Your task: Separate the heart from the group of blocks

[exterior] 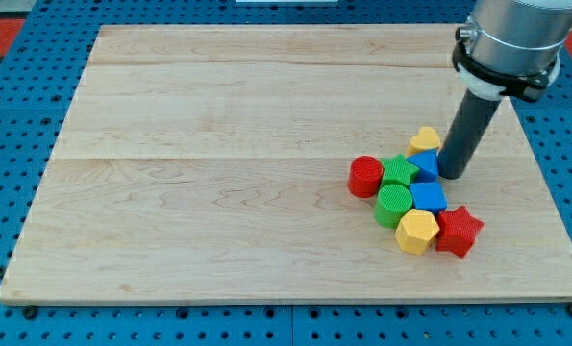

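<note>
The yellow heart (424, 141) lies at the top of a tight group of blocks on the right side of the wooden board (218, 144). Just below it are a blue triangular block (426, 164) and a green block (398, 171). A red cylinder (365, 177) is at the group's left. Lower down are a green cylinder (393, 205), a blue cube (429, 197), a yellow hexagon (417, 232) and a red star (459, 231). My tip (451, 176) rests on the board at the group's right edge, beside the blue triangular block and just below and right of the heart.
The arm's grey body (511, 38) hangs over the board's top right corner. A blue pegboard (16, 144) surrounds the board. The board's right edge (555, 211) is close to the group.
</note>
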